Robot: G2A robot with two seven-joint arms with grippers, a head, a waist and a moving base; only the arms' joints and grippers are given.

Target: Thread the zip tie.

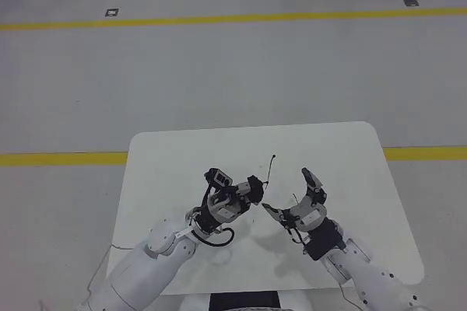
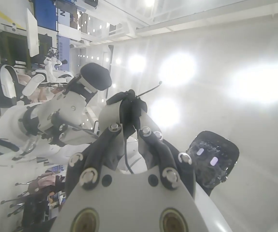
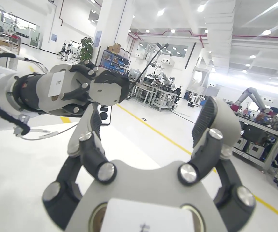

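Observation:
A thin black zip tie [image 1: 270,168] is held above the white table [image 1: 358,155], its small head end pointing away from me. My left gripper [image 1: 254,189] is shut on the tie's middle. In the left wrist view the fingertips [image 2: 129,102] pinch the zip tie [image 2: 148,91], and its tail hangs back between the fingers. My right gripper [image 1: 290,194] stands open just to the right of the left one, holding nothing. In the right wrist view its own gripper [image 3: 151,119] gapes wide, with the left gripper [image 3: 110,85] and the zip tie [image 3: 151,61] just beyond it.
The table is bare around both arms, with free room toward its far edge [image 1: 249,131]. Grey floor with yellow lines [image 1: 54,158] surrounds it.

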